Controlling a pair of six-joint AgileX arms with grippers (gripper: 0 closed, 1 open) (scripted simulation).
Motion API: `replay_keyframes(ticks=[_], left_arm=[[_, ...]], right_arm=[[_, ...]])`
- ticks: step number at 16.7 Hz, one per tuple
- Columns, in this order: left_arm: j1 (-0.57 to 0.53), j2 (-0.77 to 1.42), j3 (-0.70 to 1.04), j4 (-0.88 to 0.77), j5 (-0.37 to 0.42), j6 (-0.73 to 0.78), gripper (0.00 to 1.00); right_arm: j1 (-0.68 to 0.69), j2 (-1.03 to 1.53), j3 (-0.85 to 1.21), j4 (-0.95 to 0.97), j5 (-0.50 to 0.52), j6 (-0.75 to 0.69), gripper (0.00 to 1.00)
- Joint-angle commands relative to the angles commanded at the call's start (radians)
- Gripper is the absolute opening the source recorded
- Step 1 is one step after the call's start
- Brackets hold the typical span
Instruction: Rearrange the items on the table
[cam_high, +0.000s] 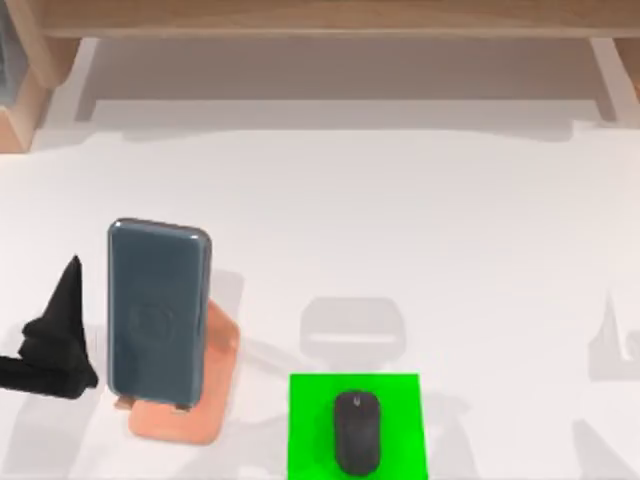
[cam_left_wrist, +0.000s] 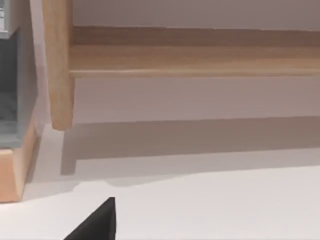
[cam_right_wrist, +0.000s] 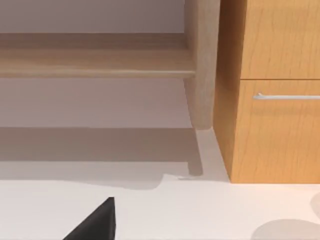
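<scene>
Although the white table (cam_high: 400, 220) is broad, the work sits at its near edge. Leaning on an orange stand (cam_high: 190, 415) at near left, the smartphone (cam_high: 157, 312) looks rigid, glossy, likely slippery: pinch its long edges. On the green mat (cam_high: 310, 425) lies the mouse (cam_high: 357, 432), light, rounded; grip its flanks. Just left of the phone hovers the left pincer (cam_high: 60, 335); I cannot tell its spread.

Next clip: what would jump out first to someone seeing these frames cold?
The bright green square mat at the table's near edge, with the small black oval computer mouse on it. Left of it, the dark grey-blue glossy slab smartphone leans on a salmon-pink stand. The left gripper sits at the white tabletop's left edge, beside the phone.
</scene>
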Motion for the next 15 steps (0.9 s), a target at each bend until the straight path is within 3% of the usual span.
replay_keyframes(ticks=[6, 15], left_arm=[[0.274, -0.082, -0.07, 0.021, 0.084, 0.052, 1.0], [0.304, -0.092, -0.08, 0.021, 0.094, 0.057, 1.0]], right_arm=[[0.0, 0.0, 0.0, 0.0, 0.0, 0.0, 1.0], [-0.007, 0.009, 0.0, 0.007, -0.004, 0.0, 1.0]])
